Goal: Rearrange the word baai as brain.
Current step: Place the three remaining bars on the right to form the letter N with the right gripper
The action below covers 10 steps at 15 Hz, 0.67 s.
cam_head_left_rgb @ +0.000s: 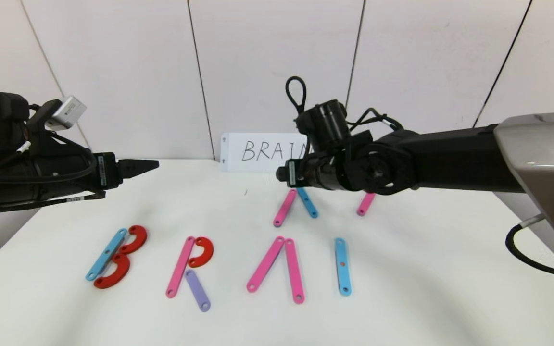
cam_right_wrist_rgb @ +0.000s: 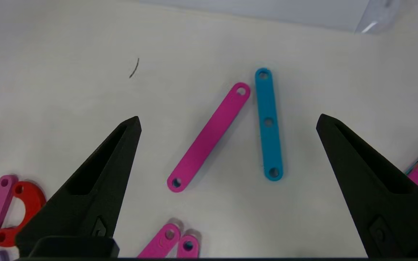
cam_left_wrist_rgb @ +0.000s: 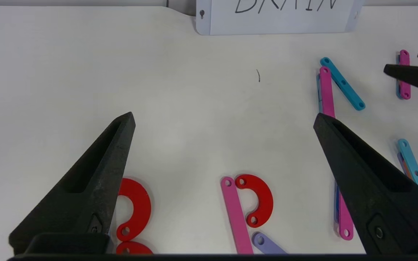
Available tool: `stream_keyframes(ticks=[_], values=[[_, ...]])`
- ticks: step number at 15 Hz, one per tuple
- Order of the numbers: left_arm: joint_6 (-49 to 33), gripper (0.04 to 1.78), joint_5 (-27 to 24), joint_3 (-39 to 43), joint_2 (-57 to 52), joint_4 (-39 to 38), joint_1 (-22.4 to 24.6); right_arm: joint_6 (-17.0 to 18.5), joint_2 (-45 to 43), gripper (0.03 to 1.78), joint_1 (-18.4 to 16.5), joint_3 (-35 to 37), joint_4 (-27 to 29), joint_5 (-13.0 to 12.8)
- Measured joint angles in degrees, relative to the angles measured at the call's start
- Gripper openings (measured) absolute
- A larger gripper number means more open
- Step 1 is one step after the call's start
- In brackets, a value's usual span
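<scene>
Letters of the word (cam_head_left_rgb: 200,269) lie in a near row on the white table (cam_head_left_rgb: 402,298): a B at the left made of a blue strip (cam_head_left_rgb: 106,254) and two red curves, an R from a pink strip (cam_head_left_rgb: 180,267), a red curve (cam_head_left_rgb: 201,252) and a purple strip (cam_head_left_rgb: 197,290), an A of two pink strips (cam_head_left_rgb: 279,269) with no crossbar, then a single blue strip (cam_head_left_rgb: 342,265) as the I. No N stands at the right end yet. Farther back lie spare pieces: a pink strip (cam_right_wrist_rgb: 209,136) and a blue strip (cam_right_wrist_rgb: 268,123) side by side, close but apart, and another pink strip (cam_head_left_rgb: 365,203) off to the right.

The right gripper (cam_right_wrist_rgb: 227,123) hangs above that far pair with its jaws spread wide, holding nothing. The left gripper (cam_left_wrist_rgb: 223,119) hovers at the far left, also wide and empty.

Likely trouble: the two spares sit so close that a descending finger could land on the blue one while reaching for the pink, or pinch both. These flat pieces lie flush on the table, so fingertips may skid and flick a strip. Carrying a piece toward the near row risks sweeping the I or the A out of line. The white card (cam_head_left_rgb: 262,152) at the back is partly hidden by the right arm.
</scene>
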Motion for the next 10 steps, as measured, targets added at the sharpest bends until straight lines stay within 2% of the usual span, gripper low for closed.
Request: stream_keyframes(ticks=[4, 10], values=[[0.0, 1.73, -0.1, -0.2, -0.1, -0.1, 1.1, 1.9, 1.8, 1.70, 3.0, 0.2, 1.8, -0.1], [0.1, 1.73, -3.1, -0.4, -0.4, -0.1, 3.2, 2.1, 6.1, 1.70, 4.1, -1.8, 2.6, -1.7]])
